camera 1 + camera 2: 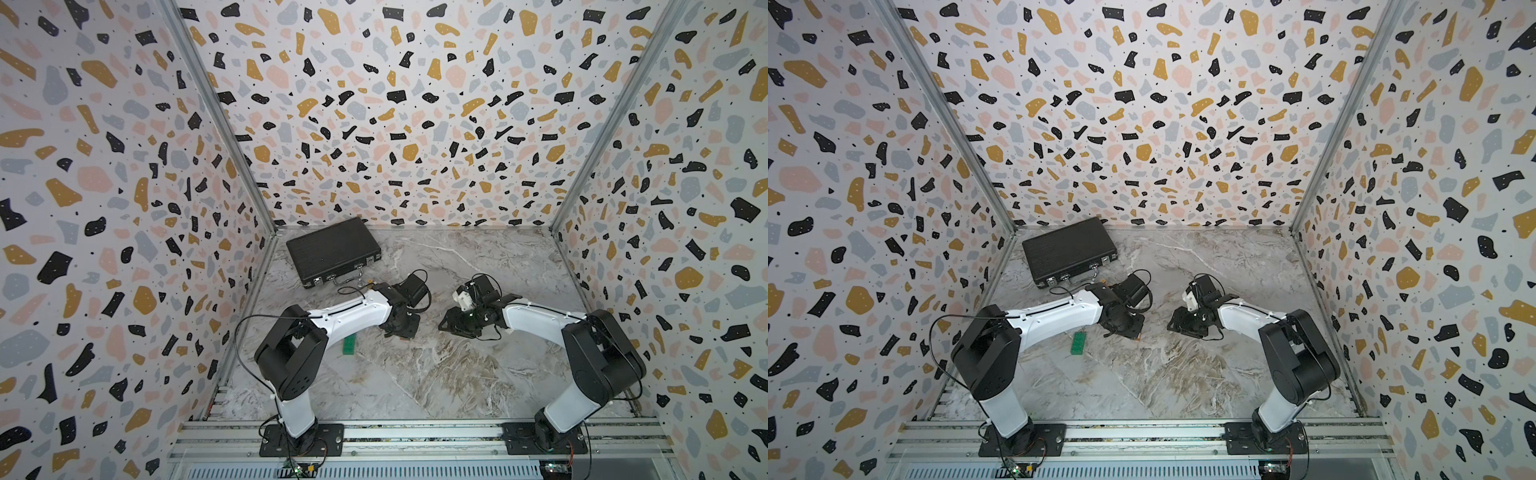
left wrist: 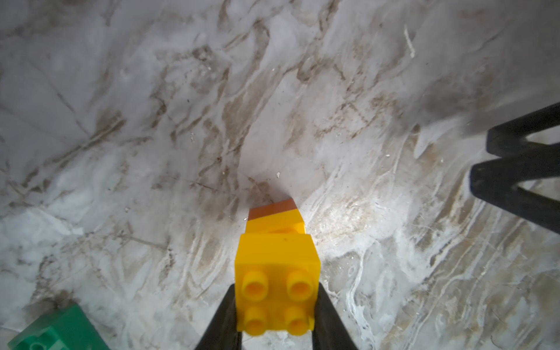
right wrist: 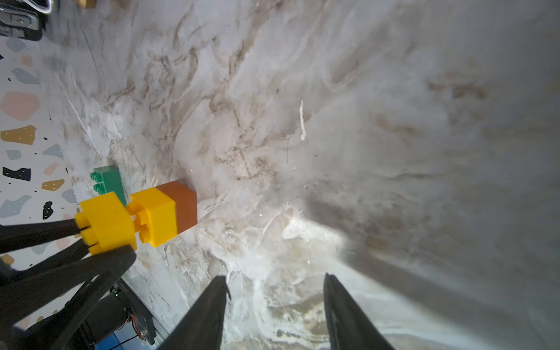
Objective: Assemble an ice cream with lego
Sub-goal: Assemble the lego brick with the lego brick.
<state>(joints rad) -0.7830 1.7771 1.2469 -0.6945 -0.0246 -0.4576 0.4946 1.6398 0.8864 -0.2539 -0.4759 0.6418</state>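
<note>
My left gripper point(image 2: 277, 291) is shut on a yellow lego brick point(image 2: 277, 260), studs facing the wrist camera. That brick sits tilted on the studs of a second yellow brick point(image 3: 154, 216), which is joined to an orange-brown brick point(image 3: 181, 206) standing on the table; this short stack is the ice cream. A long green brick point(image 1: 348, 345) lies flat beside the left arm. My right gripper point(image 3: 275, 277) hangs open and holds nothing, just right of the stack. In both top views the left gripper point(image 1: 401, 330) hides nearly all of the stack.
A shut black case point(image 1: 332, 249) lies at the back left, with a small gold figurine point(image 3: 86, 3) near its handle. Patterned walls close in three sides of the marble table point(image 1: 457, 374). The right gripper's fingers point(image 2: 515, 169) show in the left wrist view.
</note>
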